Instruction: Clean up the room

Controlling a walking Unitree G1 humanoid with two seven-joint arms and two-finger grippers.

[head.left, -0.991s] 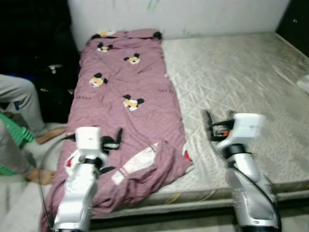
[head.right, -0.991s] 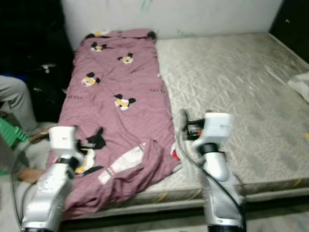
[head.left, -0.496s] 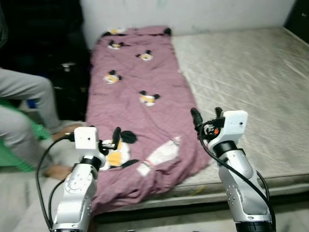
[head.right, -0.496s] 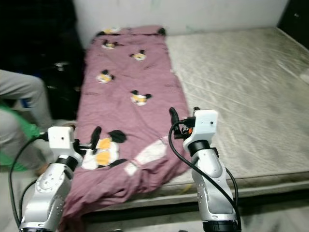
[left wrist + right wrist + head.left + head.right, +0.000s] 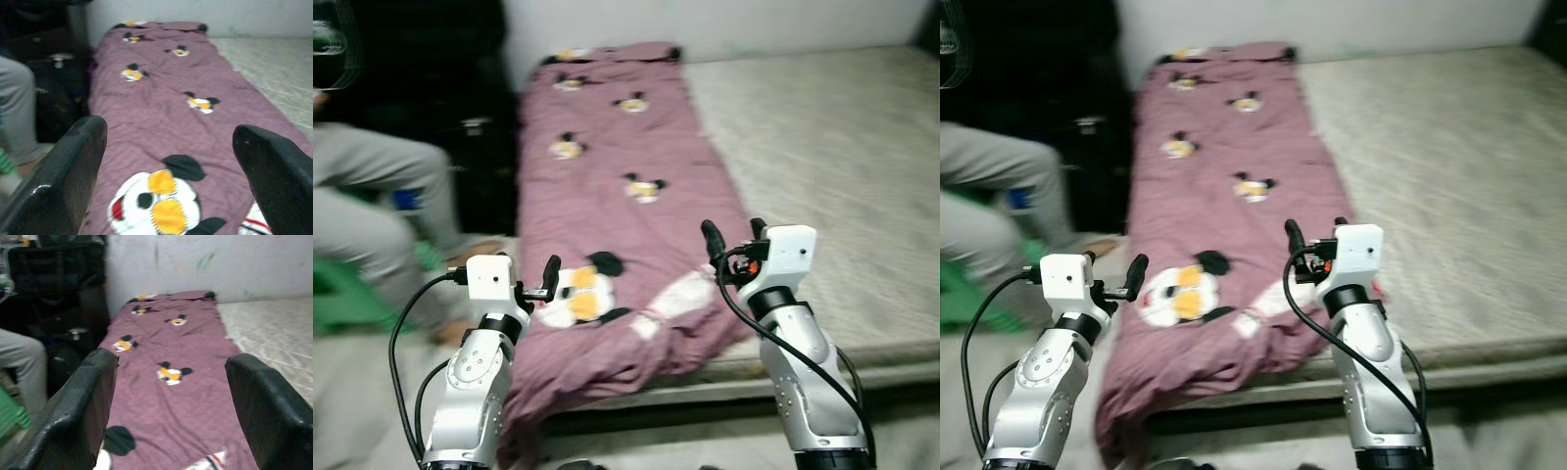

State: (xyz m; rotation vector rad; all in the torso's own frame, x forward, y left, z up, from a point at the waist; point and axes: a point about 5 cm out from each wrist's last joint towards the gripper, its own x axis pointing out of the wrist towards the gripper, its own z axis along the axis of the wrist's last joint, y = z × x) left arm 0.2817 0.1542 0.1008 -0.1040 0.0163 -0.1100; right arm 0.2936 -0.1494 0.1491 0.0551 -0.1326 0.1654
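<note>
Bed [image 5: 842, 147] with a bare quilted mattress is taking up most of the scene, running back to a white wall [image 5: 754, 22]. A mauve quilt [image 5: 607, 196] printed with cartoon mouse heads is lying lengthwise along the bed's left side, its near end bunching and hanging over the front edge toward the floor [image 5: 362, 392]. One large mouse print [image 5: 576, 296] is sitting near that front edge, smaller ones are dotting the quilt up toward the wall. Left of the bed a person is sitting, grey trouser leg [image 5: 382, 196] showing, something green [image 5: 342, 294] under it; dark furniture [image 5: 460, 117] is standing behind. Left gripper [image 5: 546, 279] is hovering off the quilt's left front corner, jaws apart and holding nothing; wrist view is looking between the two black fingers [image 5: 58, 166] along the quilt. Right gripper [image 5: 732, 238] is hovering over the quilt's right edge near the front, jaws also apart, nothing between them.
</note>
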